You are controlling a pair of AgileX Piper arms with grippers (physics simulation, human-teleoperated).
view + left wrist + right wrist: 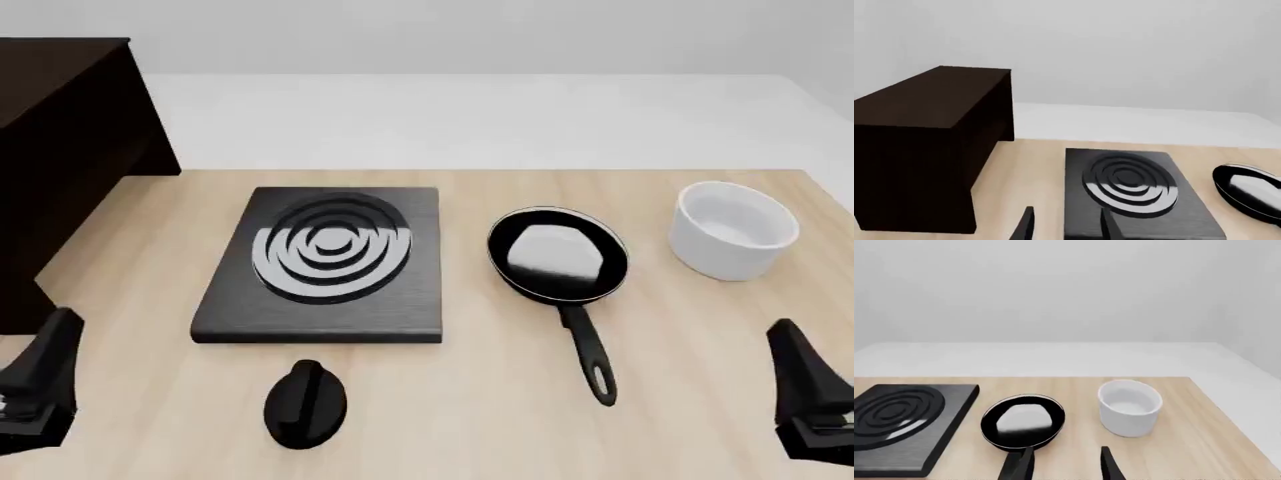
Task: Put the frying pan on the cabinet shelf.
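Note:
The frying pan (558,255) is small, round and glossy black. It lies on the table right of centre, its long handle (590,352) pointing toward the near edge. It shows in the right wrist view (1023,421) and at the edge of the left wrist view (1251,190). The dark brown cabinet (67,130) stands far left; of the cabinet shelf I see only the flat top (934,97). My left gripper (47,365) hangs open at the near left, fingers apart (1067,230). My right gripper (801,370) is open at the near right (1064,467), well to the right of the pan's handle.
A flat black stove plate (327,265) with grey rings lies between cabinet and pan. A black knob (304,402) sits in front of it. A white bowl (731,230) stands right of the pan, close to the table's right edge.

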